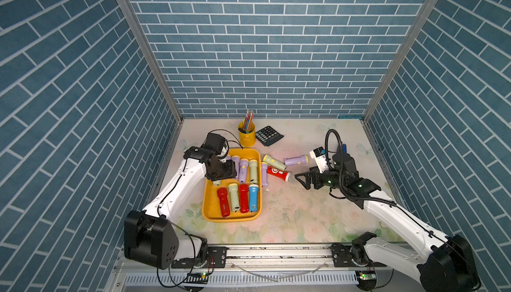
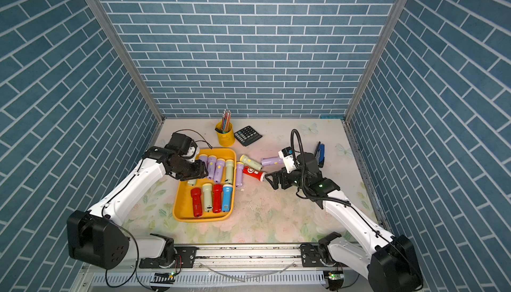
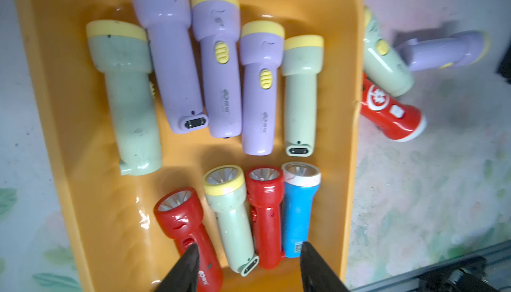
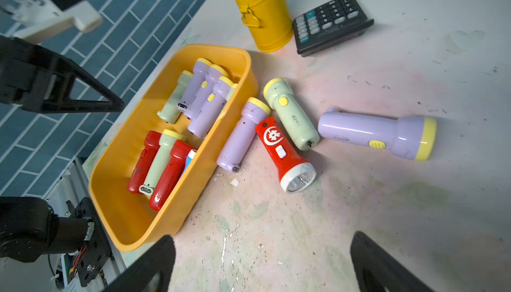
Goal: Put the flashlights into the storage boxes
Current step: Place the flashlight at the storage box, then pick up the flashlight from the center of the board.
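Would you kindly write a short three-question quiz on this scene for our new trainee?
1. True or false: the blue flashlight lies in the tray.
2. How many flashlights lie on the table outside the tray?
3. Which gripper hangs over the tray? A the left gripper; B the right gripper; C neither.

Key: 1 true; 2 four; 3 A.
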